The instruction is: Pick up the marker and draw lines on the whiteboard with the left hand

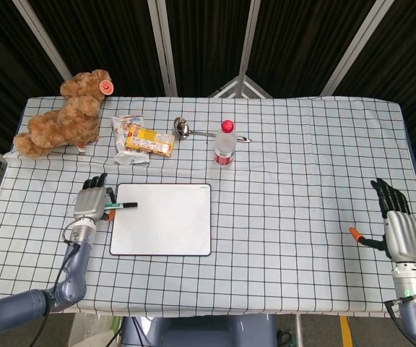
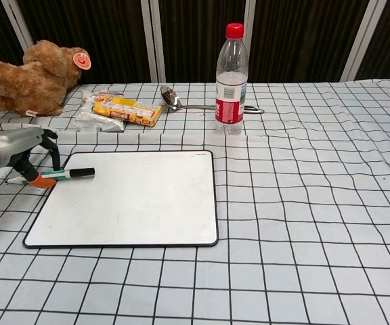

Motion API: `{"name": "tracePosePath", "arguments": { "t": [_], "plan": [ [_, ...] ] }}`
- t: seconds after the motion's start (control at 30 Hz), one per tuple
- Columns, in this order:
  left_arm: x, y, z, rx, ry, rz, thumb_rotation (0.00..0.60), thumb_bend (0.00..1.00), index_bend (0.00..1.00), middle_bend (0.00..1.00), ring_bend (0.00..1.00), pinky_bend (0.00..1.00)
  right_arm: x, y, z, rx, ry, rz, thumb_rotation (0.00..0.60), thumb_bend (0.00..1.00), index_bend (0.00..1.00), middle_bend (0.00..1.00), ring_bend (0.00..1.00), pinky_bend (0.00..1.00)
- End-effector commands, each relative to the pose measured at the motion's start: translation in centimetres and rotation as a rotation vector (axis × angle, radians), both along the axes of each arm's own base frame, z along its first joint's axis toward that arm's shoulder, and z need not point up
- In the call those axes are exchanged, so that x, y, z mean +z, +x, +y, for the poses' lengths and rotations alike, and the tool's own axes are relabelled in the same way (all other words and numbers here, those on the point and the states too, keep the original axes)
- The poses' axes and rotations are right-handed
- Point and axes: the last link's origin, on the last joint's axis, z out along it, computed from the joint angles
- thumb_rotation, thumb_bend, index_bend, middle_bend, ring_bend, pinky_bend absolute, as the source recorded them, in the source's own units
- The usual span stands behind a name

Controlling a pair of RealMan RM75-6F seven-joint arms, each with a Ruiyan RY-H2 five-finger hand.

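The green marker (image 1: 123,206) (image 2: 61,175) with a black cap lies across the left edge of the whiteboard (image 1: 162,224) (image 2: 131,203), cap end on the board. My left hand (image 1: 92,202) (image 2: 17,150) hangs over the marker's tail end just left of the board. Its fingers are apart, the dark fingers behind the marker and the orange thumb tip (image 2: 44,181) in front of it. I see no grip on the marker, which still lies flat. My right hand (image 1: 399,226) rests open at the table's far right, seen only in the head view.
A brown teddy bear (image 1: 62,116) (image 2: 26,78) lies at the back left. Next to it are a snack packet (image 1: 141,139) (image 2: 117,109), a metal spoon (image 1: 193,130) (image 2: 188,103) and a red-capped water bottle (image 1: 224,144) (image 2: 231,80) behind the board.
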Motion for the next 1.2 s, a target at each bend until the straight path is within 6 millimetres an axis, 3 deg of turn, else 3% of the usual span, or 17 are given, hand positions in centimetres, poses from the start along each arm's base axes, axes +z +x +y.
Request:
{"name": "tracePosePath", "arguments": {
  "t": [0.03,0.17,0.3,0.7,0.87,1.2],
  "plan": [
    [-0.1,0.1,0.0,-0.001,0.0,0.0,0.6,0.45,0.57,0.03,0.0,0.0,0.0,0.0,0.0,0.0,-0.001,0.0,0.6,0.21,0.0,0.0,0.0,0.0],
    [0.0,0.5,-0.1,-0.013,0.02,-0.034,0.6,0.52,0.65,0.07,0.0,0.0,0.0,0.0,0.0,0.001,-0.002,-0.001,0.6,0.21,0.0,0.0,0.0,0.0],
    [0.5,1.2,-0.5,-0.033,0.035,-0.101,0.6,0.53,0.67,0.09,0.0,0.0,0.0,0.0,0.0,-0.002,0.0,-0.004,0.6,0.21,0.0,0.0,0.0,0.0],
    [2.4,6.4,-2.4,-0.125,0.056,-0.533,0.6,0.53,0.71,0.16,0.01,0.08,-0.1,0.1,0.0,-0.004,0.003,-0.005,0.6,0.21,0.0,0.0,0.0,0.0],
    [1.6,8.2,-2.7,-0.132,0.013,-0.744,0.6,0.53,0.71,0.17,0.01,0.09,0.0,0.0,0.0,-0.007,0.002,-0.008,0.6,0.21,0.0,0.0,0.0,0.0],
    [-1.5,10.6,-2.3,-0.199,-0.042,-0.93,0.6,0.51,0.72,0.17,0.01,0.09,0.0,-0.1,-0.1,-0.014,0.006,-0.014,0.6,0.21,0.0,0.0,0.0,0.0]
  ]
}}
